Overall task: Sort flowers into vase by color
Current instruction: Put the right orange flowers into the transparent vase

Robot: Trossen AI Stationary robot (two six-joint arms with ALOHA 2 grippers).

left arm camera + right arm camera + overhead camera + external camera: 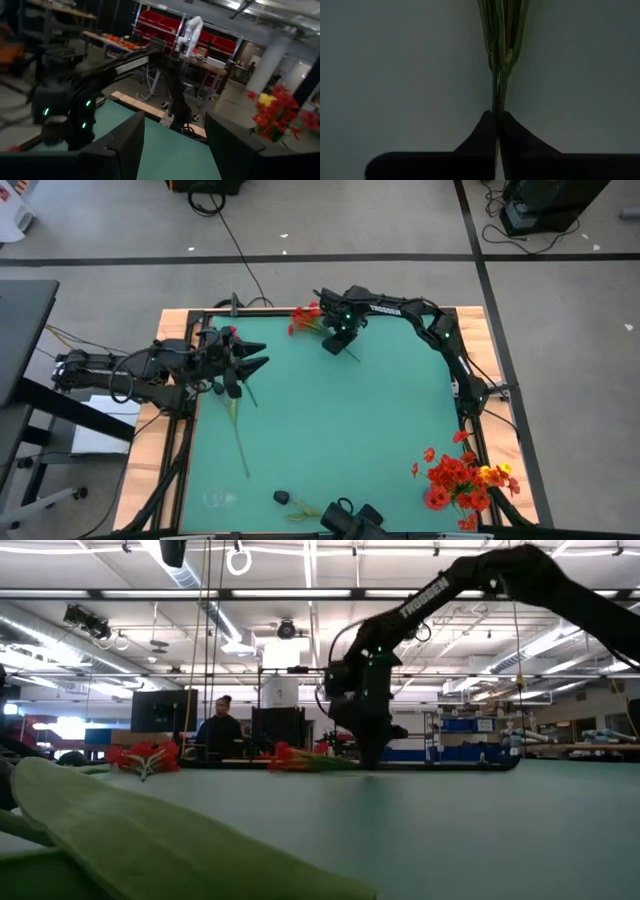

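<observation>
Right gripper (pixel 338 340) clamps a red spray's stem (pixel 498 95) near the far edge; mat (pixel 360 430) centre lies open; left gripper (pixel 245 370) is released.

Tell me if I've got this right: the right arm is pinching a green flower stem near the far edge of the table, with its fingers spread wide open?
Not quite. The right gripper is at the far edge on the green stem, but its fingers are shut on it, not spread wide. The right wrist view shows the two dark fingertips pressed together around the stem.
</observation>
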